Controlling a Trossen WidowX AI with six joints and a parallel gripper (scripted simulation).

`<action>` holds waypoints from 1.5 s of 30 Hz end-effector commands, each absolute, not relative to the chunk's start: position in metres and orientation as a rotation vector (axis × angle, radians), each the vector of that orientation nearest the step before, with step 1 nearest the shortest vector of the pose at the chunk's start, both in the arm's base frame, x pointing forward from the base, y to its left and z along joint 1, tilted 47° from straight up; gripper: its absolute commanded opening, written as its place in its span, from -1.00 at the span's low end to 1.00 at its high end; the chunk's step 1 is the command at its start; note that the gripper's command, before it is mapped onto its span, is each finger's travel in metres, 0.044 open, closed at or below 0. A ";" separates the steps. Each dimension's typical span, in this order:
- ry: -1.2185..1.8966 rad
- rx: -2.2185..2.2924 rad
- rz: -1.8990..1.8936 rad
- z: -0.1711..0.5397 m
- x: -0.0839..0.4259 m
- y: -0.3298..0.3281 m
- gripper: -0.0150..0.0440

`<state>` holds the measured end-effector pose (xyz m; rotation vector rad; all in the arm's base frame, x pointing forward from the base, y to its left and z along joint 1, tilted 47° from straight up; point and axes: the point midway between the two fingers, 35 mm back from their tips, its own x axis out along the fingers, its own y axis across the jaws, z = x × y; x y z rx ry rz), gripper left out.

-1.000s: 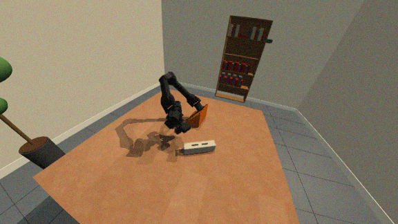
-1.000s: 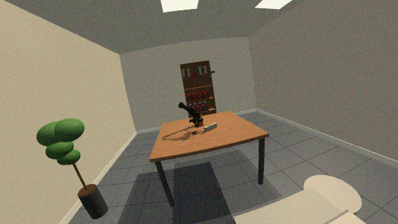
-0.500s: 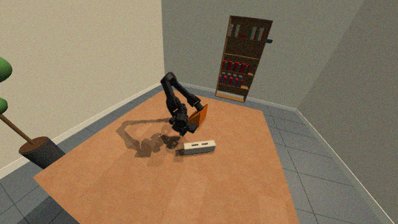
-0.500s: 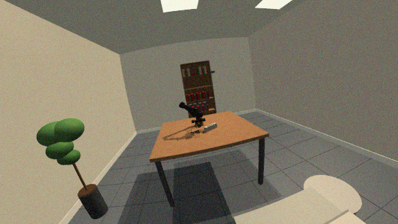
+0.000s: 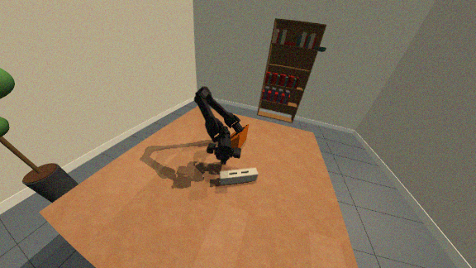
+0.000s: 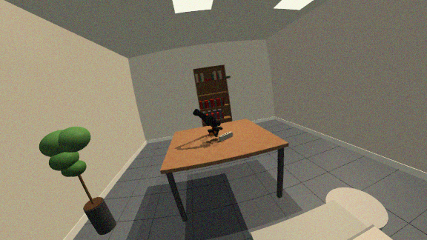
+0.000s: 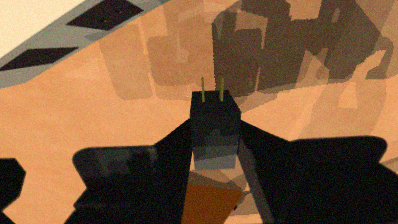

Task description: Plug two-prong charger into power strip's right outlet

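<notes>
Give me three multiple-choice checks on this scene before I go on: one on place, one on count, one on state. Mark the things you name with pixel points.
1. Where is the power strip [image 5: 239, 179] [image 6: 225, 137]?
A) on the floor
B) on the table [image 5: 281, 215] [image 6: 237, 148]
C) on the bookshelf

2. How many prongs does the charger [image 7: 215, 122] show?
A) one
B) three
C) two

3. What is the gripper [image 5: 223, 160] [image 6: 216, 135] [image 7: 211, 122] doing?
A) holding the charger
B) standing open with nothing in it
C) gripping the power strip

1 B: the top and exterior views show it resting on the tabletop.
2 C: the wrist view shows two thin pins, side by side.
3 A: in the wrist view its fingers press the charger's sides.
</notes>
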<state>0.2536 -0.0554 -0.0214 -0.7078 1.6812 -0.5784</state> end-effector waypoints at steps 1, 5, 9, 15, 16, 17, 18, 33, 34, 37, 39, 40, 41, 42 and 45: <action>1.725 -0.783 -0.502 -0.032 0.247 -0.052 -0.49; 1.753 -0.843 -0.442 -0.038 0.242 -0.050 -0.49; 1.779 -0.904 -0.380 -0.045 0.238 -0.048 -0.49; 1.792 -0.935 -0.347 -0.049 0.237 -0.047 -0.49; 1.792 -0.936 -0.346 -0.049 0.238 -0.046 -0.49; 1.793 -0.936 -0.345 -0.050 0.239 -0.046 -0.49; 1.793 -0.937 -0.345 -0.050 0.240 -0.046 -0.49; 1.797 -0.950 -0.331 -0.058 0.254 -0.040 -0.49; 1.798 -0.950 -0.330 -0.059 0.255 -0.040 -0.49; 1.798 -0.953 -0.327 -0.061 0.258 -0.039 -0.49; 1.799 -0.955 -0.326 -0.062 0.260 -0.038 -0.49; 1.799 -0.955 -0.325 -0.062 0.261 -0.037 -0.49; 1.800 -0.956 -0.324 -0.063 0.262 -0.037 -0.49; 1.800 -0.957 -0.323 -0.064 0.263 -0.037 -0.49; 1.801 -0.960 -0.320 -0.065 0.266 -0.036 -0.49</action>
